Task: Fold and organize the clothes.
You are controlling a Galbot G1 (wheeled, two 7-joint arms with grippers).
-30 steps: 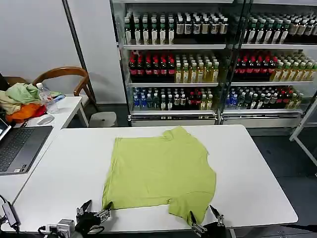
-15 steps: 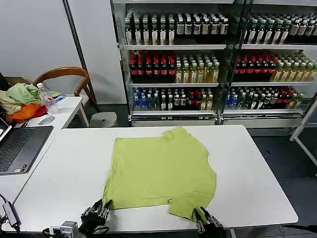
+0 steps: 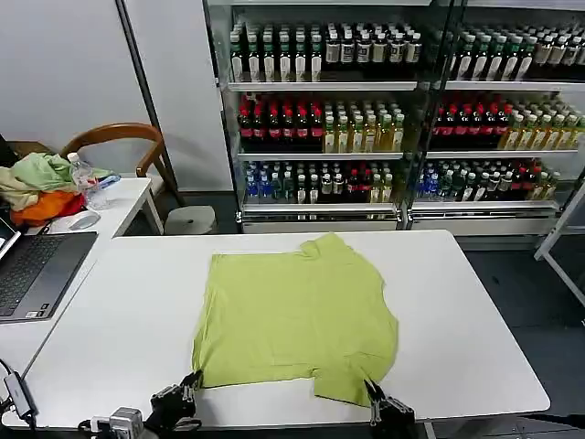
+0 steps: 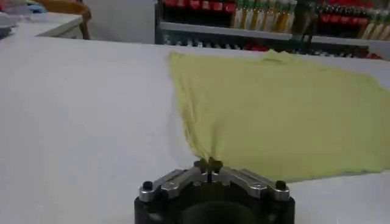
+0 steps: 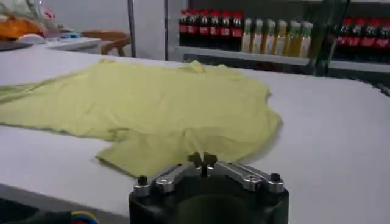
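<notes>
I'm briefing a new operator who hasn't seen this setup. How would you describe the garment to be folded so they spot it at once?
On the large white table before the drinks fridges lies a lime yellow-green short-sleeved cotton T-shirt, spread flat. The left gripper and right gripper each pinch its near edge. Unlike the heap of pale green, beige and orange garments on the side desk, it lies alone.

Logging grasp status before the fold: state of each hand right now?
Left hand: closed, pinching the near left hem corner of the T-shirt.
Right hand: closed, pinching the T-shirt's near right corner.
</notes>
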